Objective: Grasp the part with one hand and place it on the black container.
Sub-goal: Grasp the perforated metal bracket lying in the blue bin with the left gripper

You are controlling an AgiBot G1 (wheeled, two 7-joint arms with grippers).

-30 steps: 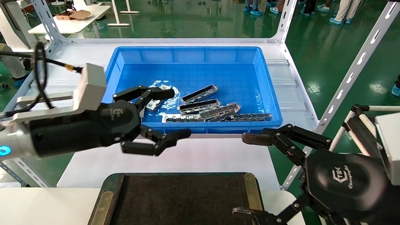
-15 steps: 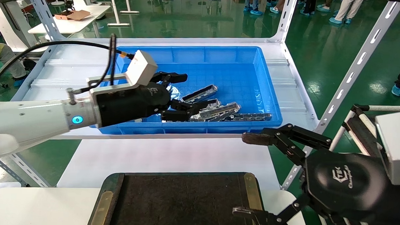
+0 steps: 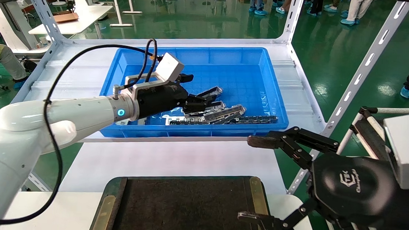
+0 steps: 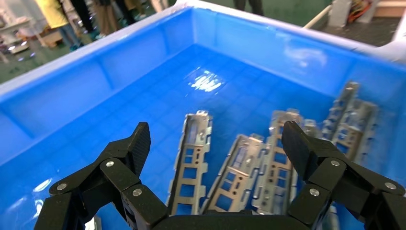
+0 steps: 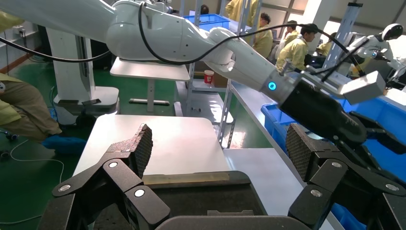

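Note:
Several silvery-grey metal strips with rectangular cutouts lie in a loose pile on the floor of the blue bin [image 3: 206, 49]. One long narrow part [image 3: 255, 119] lies at the pile's right end. My left gripper [image 3: 195, 91] is open and empty, inside the bin just above the pile's left side. In the left wrist view [image 4: 216, 141] its fingers straddle a few strips [image 4: 239, 167], touching none. The black container [image 3: 187, 209] lies empty at the near edge and shows in the right wrist view [image 5: 201, 201]. My right gripper [image 3: 253, 179] is open and parked beside its right edge.
The bin sits on a white shelf [image 3: 73, 69] with slotted uprights [image 3: 359, 76] at the corners. A white table surface [image 3: 175, 158] lies between shelf and container. The bin's walls [image 4: 143, 62] enclose the left gripper. People stand on the green floor behind.
My left arm has moved forward from in front of the shelf into the bin and now hangs over the strips, still open. The right arm has not moved.

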